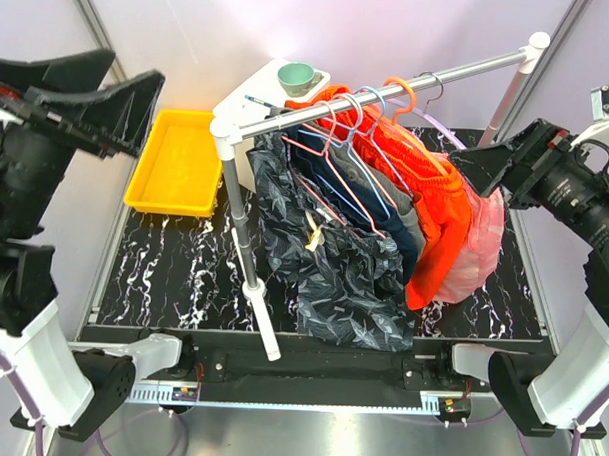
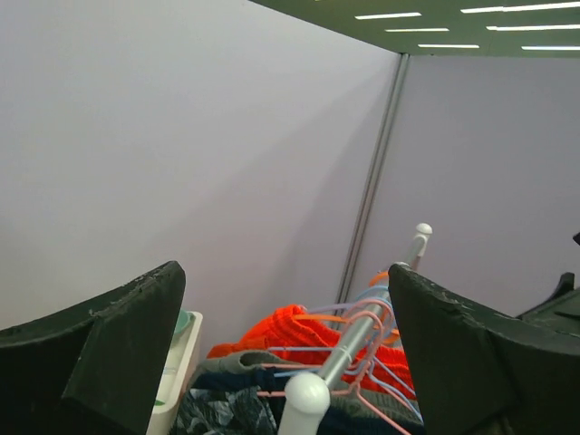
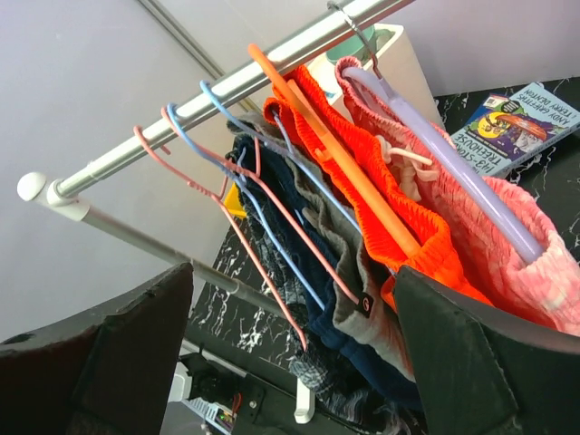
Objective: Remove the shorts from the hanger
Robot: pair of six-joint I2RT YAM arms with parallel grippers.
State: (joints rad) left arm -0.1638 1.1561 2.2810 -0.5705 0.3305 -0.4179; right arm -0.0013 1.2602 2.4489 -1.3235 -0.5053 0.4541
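The shorts (image 1: 328, 264), dark with pale leaf shapes, hang on the pink wire hanger (image 1: 309, 151) at the near end of the rail, and their hem reaches the table. They also show in the left wrist view, the shorts (image 2: 217, 412) below the hanger (image 2: 357, 389), and in the right wrist view, the shorts (image 3: 344, 394) under the hanger (image 3: 261, 272). My left gripper (image 1: 139, 82) is open, raised at the far left, well away from the rack; the left gripper (image 2: 283, 272) holds nothing. My right gripper (image 1: 477, 164) is open at the right of the clothes; the right gripper (image 3: 292, 272) is empty.
A metal rail (image 1: 389, 91) on a white post (image 1: 246, 246) carries several hangers with navy (image 1: 390, 226), grey, orange (image 1: 435, 213) and pink (image 1: 484, 234) garments. A yellow tray (image 1: 177, 164) lies at the back left. A white stand holds a teal bowl (image 1: 296, 78). A book (image 3: 517, 118) lies behind.
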